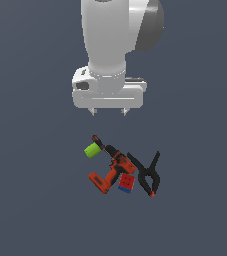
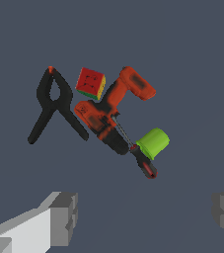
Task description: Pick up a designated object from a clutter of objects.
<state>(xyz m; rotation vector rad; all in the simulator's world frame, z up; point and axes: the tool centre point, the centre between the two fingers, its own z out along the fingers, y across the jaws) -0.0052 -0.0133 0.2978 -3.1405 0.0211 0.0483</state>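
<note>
The hand (image 1: 108,112), fingers apart and holding nothing, hangs above the counter (image 1: 30,190) in the approach step, the drill (image 1: 112,168) lying below it among clamp (image 1: 147,174), cube (image 1: 126,183) and green cylinder (image 1: 92,150), so it probably must descend over the drill's body
</note>
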